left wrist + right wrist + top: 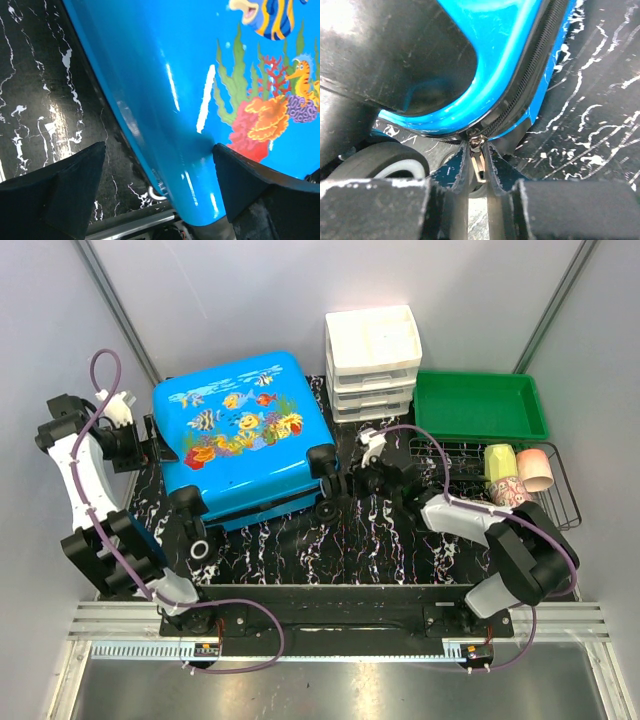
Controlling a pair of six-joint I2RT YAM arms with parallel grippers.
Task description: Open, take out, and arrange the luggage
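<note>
The right arm's jaws are pressed together on a small metal zipper pull (479,162). Their two dark fingers (454,172) flank it where the black zipper track (530,75) rounds a corner of the bright blue hard-shell suitcase (490,45). A black-and-grey wheel (380,162) sits just beside that corner.

The left arm's jaws are spread wide and straddle the suitcase's rounded left edge. One black finger (60,195) is over the black, white-veined bench (35,100) and the other is over the printed lid. Whether either finger touches the shell cannot be told.

From above, the suitcase lies flat and shut on the left half of the bench. Its fish-and-flower lid faces up and its wheels point toward the near side.

A white three-drawer plastic organiser (372,360) stands just beside its far right corner, with a green plastic tray (480,405) next to that. Nearer than the tray, a black wire rack (565,490) holds a yellow-green cup (499,460), a pink cup (535,468) and a patterned cup (510,490), all lying on their sides.
</note>
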